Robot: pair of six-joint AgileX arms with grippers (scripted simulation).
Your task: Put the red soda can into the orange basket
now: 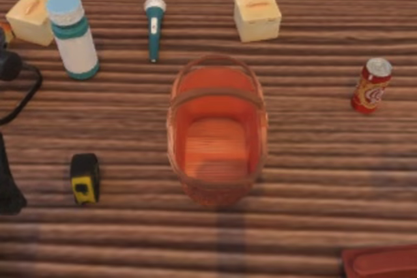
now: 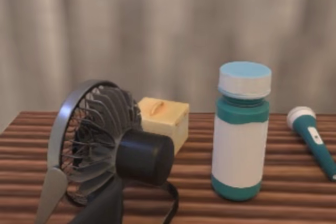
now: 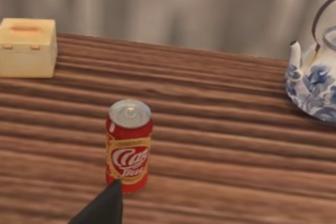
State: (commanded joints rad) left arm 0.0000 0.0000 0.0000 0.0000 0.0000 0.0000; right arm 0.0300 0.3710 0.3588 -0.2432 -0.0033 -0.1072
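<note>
The red soda can [image 1: 371,86] stands upright near the table's right side, well to the right of the orange basket [image 1: 260,105]. The basket sits in the middle of the table, its handle arched across it and nothing inside. In the right wrist view the red soda can [image 3: 128,148] is close ahead. A dark part of my right gripper [image 3: 105,208] pokes in just in front of the can's base, apart from it. My right arm does not show in the top view. A dark part of my left arm [image 1: 8,187] rests at the left edge.
A white bottle with teal bands [image 1: 73,36], a teal microphone [image 1: 154,27] and two cream boxes [image 1: 29,17] [image 1: 257,16] line the back. A fan [image 2: 100,145] is at the far left, a yellow tape measure [image 1: 85,178] front left, a dark-red tray [image 1: 381,262] front right, a teapot [image 3: 315,87] beyond the can.
</note>
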